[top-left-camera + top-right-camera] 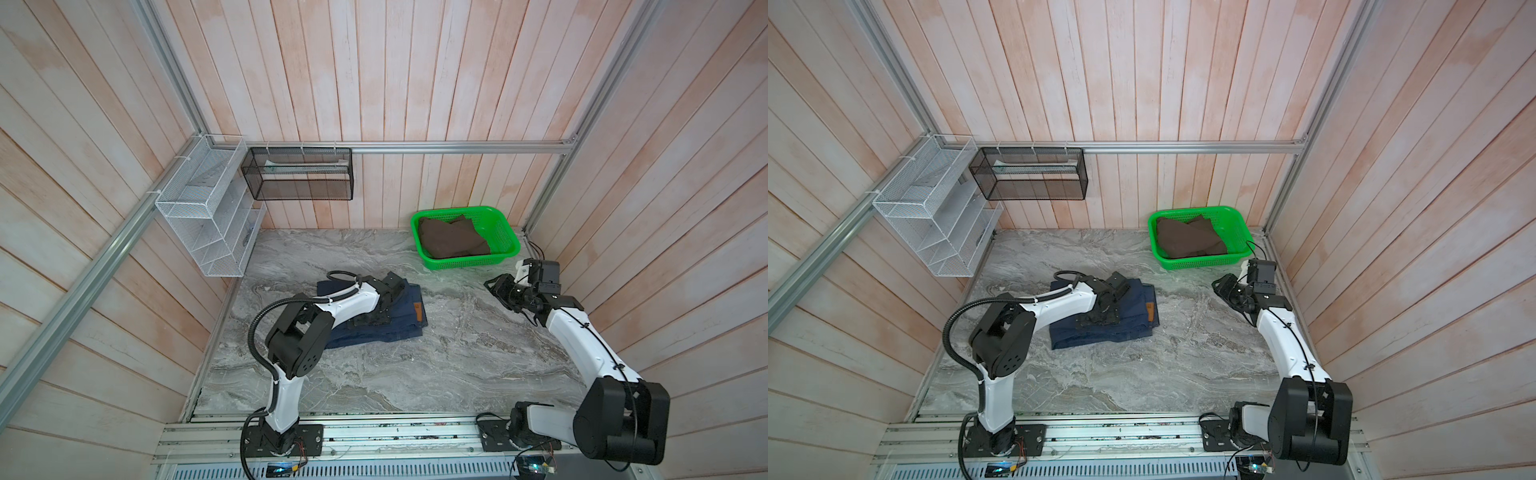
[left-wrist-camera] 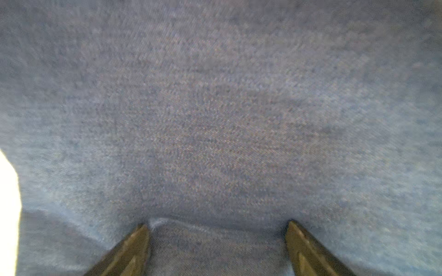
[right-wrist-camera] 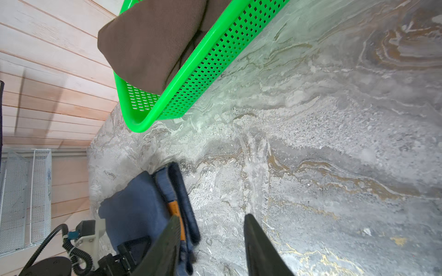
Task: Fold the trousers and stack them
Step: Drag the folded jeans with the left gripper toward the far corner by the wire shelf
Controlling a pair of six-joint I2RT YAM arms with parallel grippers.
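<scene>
Marble table (image 1: 415,374): the left end effector (image 2: 217,224), jaws spread and clamping nothing, bears on the folded trousers (image 1: 395,332) left of centre, probably flattening the fold. The right end effector (image 3: 212,216), open and empty, hovers near the green basket (image 1: 469,262), which holds brown trousers, likely still to be folded.

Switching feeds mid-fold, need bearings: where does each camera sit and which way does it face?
Both top views: high at the front, looking down on the table; left arm, right arm, trousers centre-left, green basket back right.
Left wrist: on the left arm, close over the trousers; open left tool shows.
Right wrist: on the right arm, facing across the table to green basket and trousers; open right tool shows.
Shared: all views show the trousers.
</scene>
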